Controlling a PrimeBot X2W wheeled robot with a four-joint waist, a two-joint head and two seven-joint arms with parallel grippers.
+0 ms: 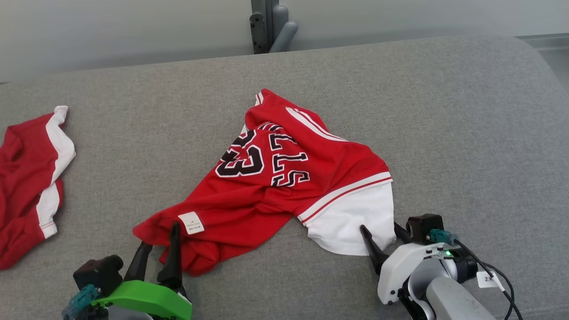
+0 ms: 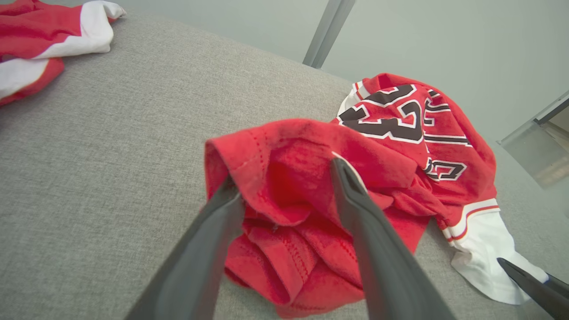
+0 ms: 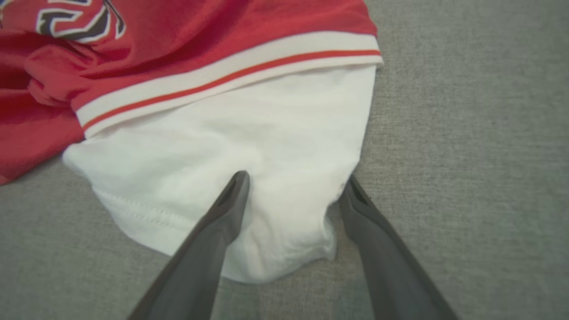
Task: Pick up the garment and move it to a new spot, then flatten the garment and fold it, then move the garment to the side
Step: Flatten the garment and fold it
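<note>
The jersey [image 1: 266,195] lies crumpled in the middle of the grey cushion [image 1: 444,133]. It is red, with a black "23" and lettering face up, and a white sleeve [image 1: 351,218] spills out at its near right end. A small white tag [image 1: 191,222] shows on the near left part of the cloth.

The left gripper [image 1: 160,234] is at the jersey's near left corner, its fingers [image 2: 378,249] spread apart. In the left wrist view a raised fold of red cloth bulges between them, with one finger at the fold's left edge and the other against the cloth further right. The jaws are not pressed onto it; a wide gap stands between the tips.

The right gripper [image 1: 378,227] is at the white sleeve, also spread. In the right wrist view one of its fingers [image 3: 209,240] lies over the sleeve's hem and the other sits just at the sleeve's right edge — the sleeve's near corner lies between them, not pinched. Whether the tips touch the cushion I cannot tell.

A second garment [image 1: 22,186], red with white panels, lies bunched at the far left of the cushion, well apart from the jersey. Behind the cushion's far edge a grey post [image 1: 266,24] stands against a pale wall [image 1: 133,35]
</note>
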